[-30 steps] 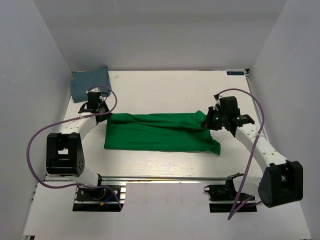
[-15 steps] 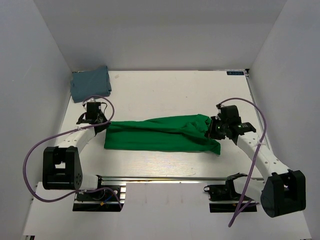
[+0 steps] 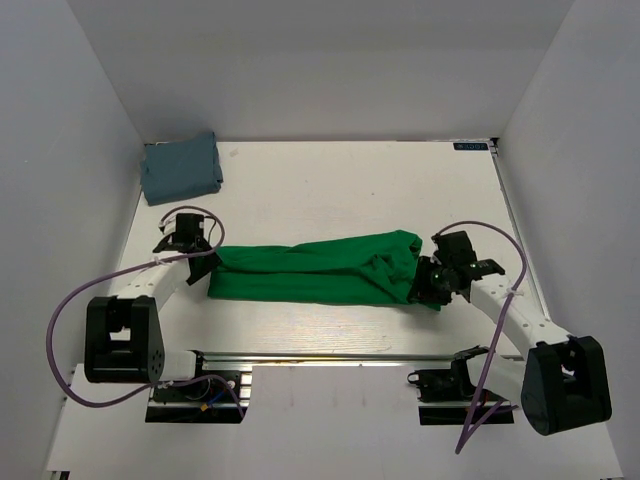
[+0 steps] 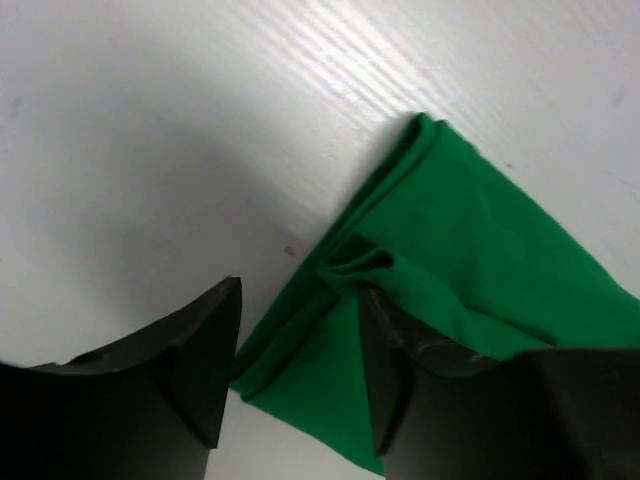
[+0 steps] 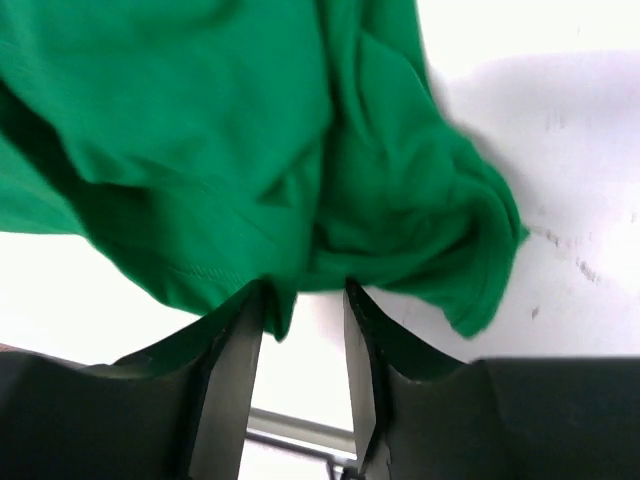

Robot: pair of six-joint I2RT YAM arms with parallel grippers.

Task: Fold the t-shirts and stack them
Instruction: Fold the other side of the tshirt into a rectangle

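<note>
The bright green t-shirt lies folded in a long narrow band across the middle of the table. My left gripper is at its left end and open, the jaws standing either side of the folded corner without pinching it. My right gripper is at the shirt's right end, also open, with the bunched green cloth just beyond its fingertips. The grey-blue t-shirt sits folded in the far left corner, away from both grippers.
White walls close in the table on the left, far and right sides. An aluminium rail runs along the near edge between the two arm bases. A purple cable loops out from the left arm.
Both grippers came toward the near edge with the shirt's far edge, folding it over into a narrower band. Both then opened and let go of the cloth.
</note>
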